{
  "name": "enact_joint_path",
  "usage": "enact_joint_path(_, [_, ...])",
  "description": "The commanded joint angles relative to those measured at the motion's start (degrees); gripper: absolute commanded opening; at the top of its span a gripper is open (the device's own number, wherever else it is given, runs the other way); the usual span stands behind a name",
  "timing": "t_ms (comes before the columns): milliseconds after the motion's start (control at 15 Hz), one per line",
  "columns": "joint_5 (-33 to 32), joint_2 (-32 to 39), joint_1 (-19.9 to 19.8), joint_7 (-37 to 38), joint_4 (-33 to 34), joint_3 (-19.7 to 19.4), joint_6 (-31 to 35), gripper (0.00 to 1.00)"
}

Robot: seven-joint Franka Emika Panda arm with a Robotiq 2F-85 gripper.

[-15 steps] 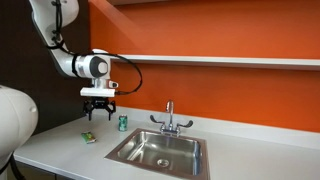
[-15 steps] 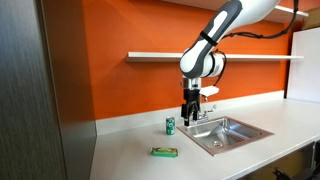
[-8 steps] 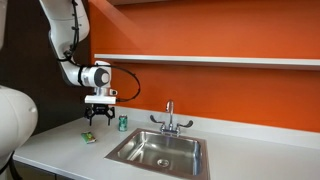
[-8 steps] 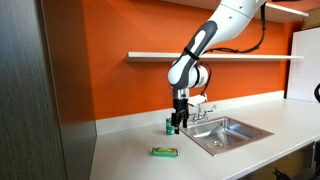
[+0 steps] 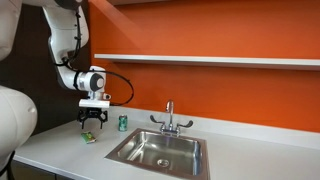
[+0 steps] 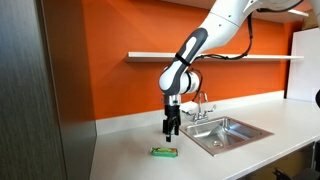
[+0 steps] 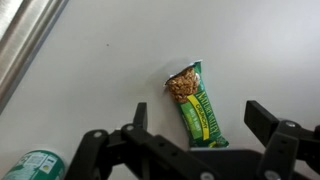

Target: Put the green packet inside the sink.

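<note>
The green packet (image 7: 197, 105) is a flat green snack pouch lying on the white counter; it shows in both exterior views (image 5: 89, 138) (image 6: 165, 152). My gripper (image 7: 198, 118) (image 5: 92, 122) (image 6: 172, 130) is open and empty, hovering above the packet with a finger on each side in the wrist view. In both exterior views it hangs a little above the packet. The stainless steel sink (image 5: 158, 150) (image 6: 232, 132) with its chrome faucet (image 5: 170, 120) is set in the counter beside it.
An upright green can (image 5: 123, 122) (image 6: 170, 125) (image 7: 35, 165) stands on the counter between packet and sink. An orange wall with a shelf (image 5: 200, 60) runs behind. A dark panel (image 6: 40, 90) stands at the counter's end.
The arm has swung away from the can and sink toward the packet and come lower. The gripper stays open. The packet has not moved.
</note>
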Motion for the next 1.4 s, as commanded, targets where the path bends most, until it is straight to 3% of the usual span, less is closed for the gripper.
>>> enact_joint_path(0, [1.34,1.96,-1.4,-1.34,1.33,3.18,-0.82,1.0])
enact_joint_path(600, [1.1,5.02,-1.65,-1.77,2.48,5.8,-1.18,1.0])
enact_joint_path(1333, [-0.25,5.14,-1.09,0.35,2.11,5.11,-0.12,1.0])
